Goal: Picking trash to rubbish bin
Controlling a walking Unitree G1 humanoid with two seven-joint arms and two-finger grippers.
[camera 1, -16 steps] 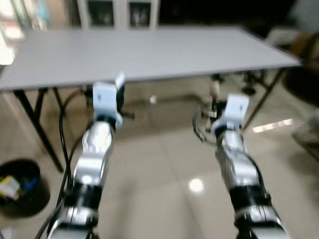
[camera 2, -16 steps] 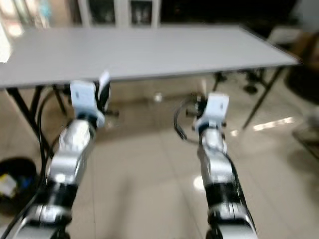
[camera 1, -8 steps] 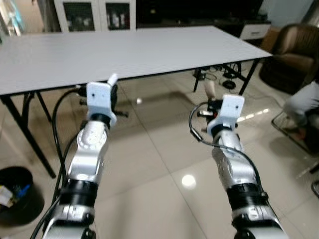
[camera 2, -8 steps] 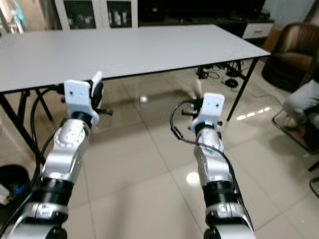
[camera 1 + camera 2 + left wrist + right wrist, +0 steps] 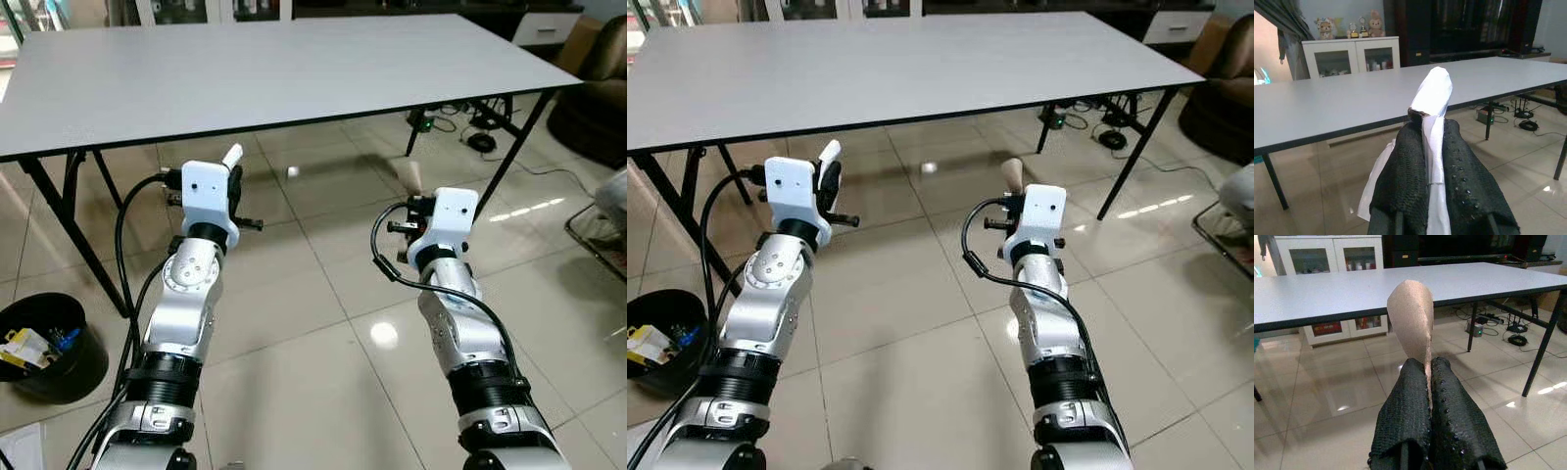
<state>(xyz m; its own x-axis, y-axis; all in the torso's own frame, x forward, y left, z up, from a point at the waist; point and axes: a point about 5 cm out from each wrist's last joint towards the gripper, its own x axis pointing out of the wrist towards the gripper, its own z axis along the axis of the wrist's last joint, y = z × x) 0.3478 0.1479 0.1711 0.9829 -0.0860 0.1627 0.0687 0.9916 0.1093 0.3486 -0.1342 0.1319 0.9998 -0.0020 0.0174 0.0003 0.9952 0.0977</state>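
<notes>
Pinching a white scrap of paper [image 5: 1432,105] between closed black fingers [image 5: 1403,181], with the left claw [image 5: 232,162] raised in front of the chest, just short of the long grey table [image 5: 294,69]. Poking up past the fingertips, the white scrap, a loose flap of it hanging down beside one finger. Clamping a tan scrap of paper [image 5: 1411,316] the same way, the right claw [image 5: 413,181] level with the left one and well apart from it, fingers [image 5: 1408,406] pressed together on the scrap's lower edge, the curled upper part standing free above them. Ahead of both claws and lower, the table edge, black legs [image 5: 69,240] beneath it. Well off to the left of the left claw and low on the tiled floor [image 5: 313,323], a black rubbish bin [image 5: 49,348] with a few bits of coloured rubbish inside. Beyond the left claw, under the table, a small white reflection of light on the tiles. Past the right claw, cables [image 5: 470,122] on the floor by the far table leg.
</notes>
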